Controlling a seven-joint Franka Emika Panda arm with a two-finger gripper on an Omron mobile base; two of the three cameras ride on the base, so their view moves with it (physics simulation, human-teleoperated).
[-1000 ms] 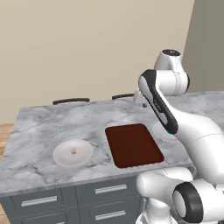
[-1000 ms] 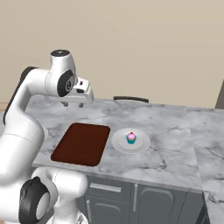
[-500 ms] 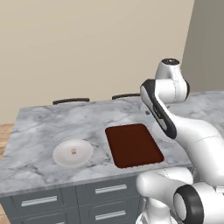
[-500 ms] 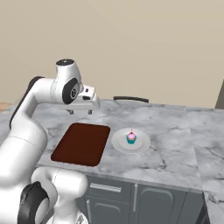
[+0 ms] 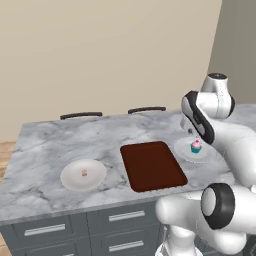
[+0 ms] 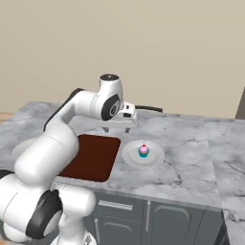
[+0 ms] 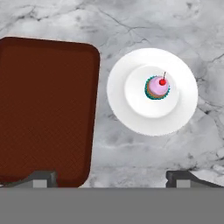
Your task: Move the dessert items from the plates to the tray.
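My gripper (image 7: 111,177) hangs released above the marble worktop (image 7: 144,17), its two dark fingertips (image 7: 41,178) standing wide apart at the bottom of the hand view with nothing between them. In the right base view the gripper (image 6: 118,125) sits at the centre of the frame, above the strip of worktop between the tray and the cupcake's plate.

The cupcake (image 7: 157,87), teal wrapper, pink frosting and a red cherry on top, stands upright on a round white plate (image 7: 127,116) in the upper right of the hand view, a little right of the plate's middle. In the left base view that cupcake (image 5: 196,146) shows at the right of the frame, partly beside my arm, and in the right base view it (image 6: 143,150) is just right of centre on its plate (image 6: 155,158).

The dark reddish-brown tray (image 7: 43,109) fills the left side of the hand view, lying flat with rounded corners, just beside the cupcake's plate but not touching it. Nothing lies on it.

In the left base view a second pale plate (image 5: 95,177) rests on the worktop at lower left, well apart from the tray (image 5: 152,166), with a small tan morsel (image 5: 84,173) near its middle.
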